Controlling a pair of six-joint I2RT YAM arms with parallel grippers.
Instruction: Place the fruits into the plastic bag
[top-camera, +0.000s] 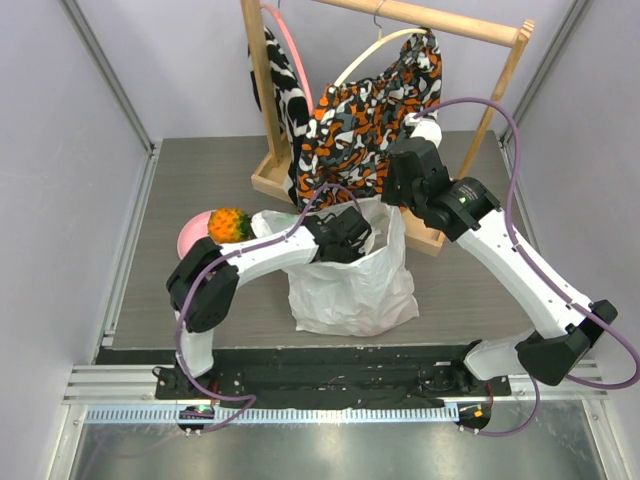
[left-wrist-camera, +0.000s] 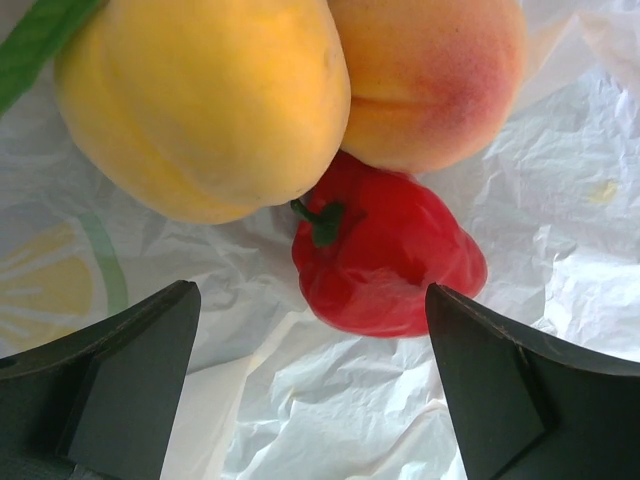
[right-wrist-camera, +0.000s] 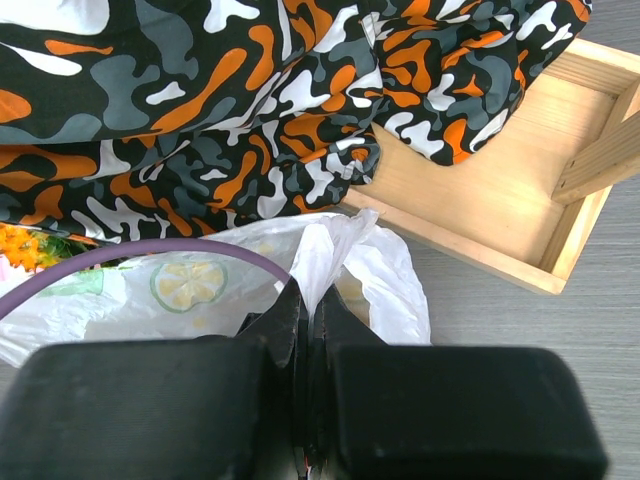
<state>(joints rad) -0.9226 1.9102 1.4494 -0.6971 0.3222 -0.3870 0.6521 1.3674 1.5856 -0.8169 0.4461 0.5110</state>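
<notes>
The white plastic bag (top-camera: 350, 290) stands open at mid-table. My left gripper (top-camera: 345, 238) is open and empty inside its mouth. In the left wrist view its fingers (left-wrist-camera: 120, 380) hang just above the fruits on the bag's floor (left-wrist-camera: 330, 420): a yellow mango (left-wrist-camera: 200, 100), a pink-orange peach (left-wrist-camera: 440, 80) and a shiny red fruit (left-wrist-camera: 390, 260). My right gripper (top-camera: 402, 188) is shut on the bag's upper edge (right-wrist-camera: 330, 250) and holds it up; it also shows in its own view (right-wrist-camera: 306, 300). The orange pineapple (top-camera: 229, 225) lies on a pink plate (top-camera: 190, 238) left of the bag.
A wooden clothes rack (top-camera: 500, 90) stands behind the bag, with an orange-black-white patterned cloth (top-camera: 375, 120) hanging on it. Its wooden base tray (right-wrist-camera: 500, 190) lies close to the right gripper. Grey walls bound the table on both sides.
</notes>
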